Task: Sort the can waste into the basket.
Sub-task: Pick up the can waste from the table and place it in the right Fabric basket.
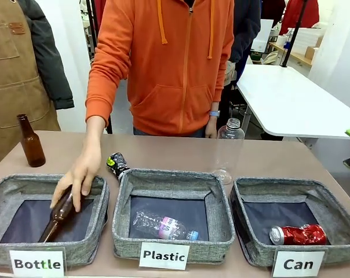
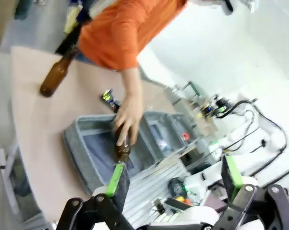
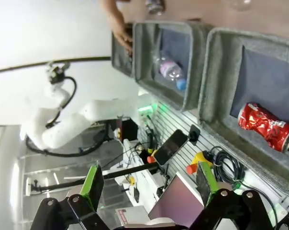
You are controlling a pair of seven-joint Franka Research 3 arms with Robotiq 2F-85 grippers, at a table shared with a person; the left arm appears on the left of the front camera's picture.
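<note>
A crushed red can (image 1: 298, 234) lies in the grey basket labelled "Can" (image 1: 251, 231) at the right. It also shows on that basket's dark floor as the red can (image 3: 266, 127) in the right wrist view. A crushed black can (image 1: 117, 164) with yellow-green print lies on the table behind the "Plastic" bin, and appears as the black can (image 2: 108, 97) in the left wrist view. My left gripper (image 2: 174, 175) is open, high above the table's left end, holding nothing. My right gripper (image 3: 149, 178) is open too, off the table's near edge, with nothing between its fingers.
A person in an orange hoodie lowers a brown bottle (image 1: 60, 213) with one hand (image 1: 79, 174) into the "Bottle" bin (image 1: 99, 217). Another brown bottle (image 1: 31, 142) stands far left. A clear plastic bottle (image 1: 230, 139) stands mid-table. The "Plastic" bin (image 1: 221, 223) holds a crushed plastic bottle (image 1: 163, 226).
</note>
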